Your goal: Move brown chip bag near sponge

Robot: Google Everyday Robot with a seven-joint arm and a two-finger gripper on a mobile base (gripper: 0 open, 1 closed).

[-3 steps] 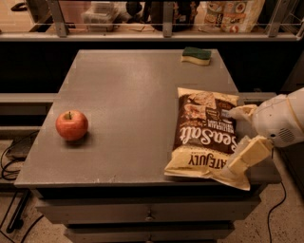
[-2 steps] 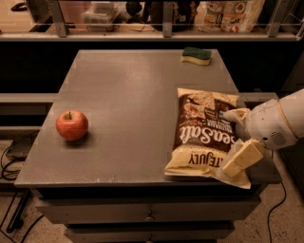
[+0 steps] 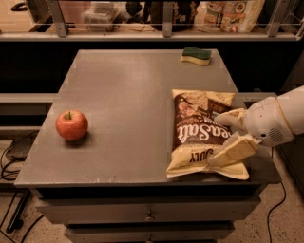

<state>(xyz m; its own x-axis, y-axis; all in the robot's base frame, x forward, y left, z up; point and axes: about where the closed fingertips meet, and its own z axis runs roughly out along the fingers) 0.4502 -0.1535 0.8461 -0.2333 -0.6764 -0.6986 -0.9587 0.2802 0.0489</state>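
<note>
Reading the grey metal-topped table (image 3: 123, 95) as a clock face, 12 at the far edge. The large crinkly brown chip bag with pale yellow ends and white "Sea Salt" script (image 3: 194, 133) lies flat at about 4 o'clock, long axis running near to far, its near end right at the table's front edge with the lettering upside down to me. The small rectangular sponge, dark green top over a pale yellow wavy base (image 3: 195, 55), sits at about 1 o'clock by the far edge, well apart from the bag with bare tabletop between them. A round red apple (image 3: 71, 125) stands at about 8 o'clock, well apart from both. The cream-coloured two-finger gripper (image 3: 214, 140) comes in from 3 o'clock on a white rounded arm (image 3: 280, 118) and sits over the bag's right half. Its jaws are spread: one finger lies across the dark brown middle, the other finger (image 3: 232, 150) angles over the yellow near end, with bag surface showing between them. I cannot tell whether the fingers press the bag or only hover over it. Beyond the table, a railed shelf (image 3: 142, 34) carries printed snack bags (image 3: 232, 14) at 1 o'clock. Under the tabletop, a grey drawer front (image 3: 147, 213).
</note>
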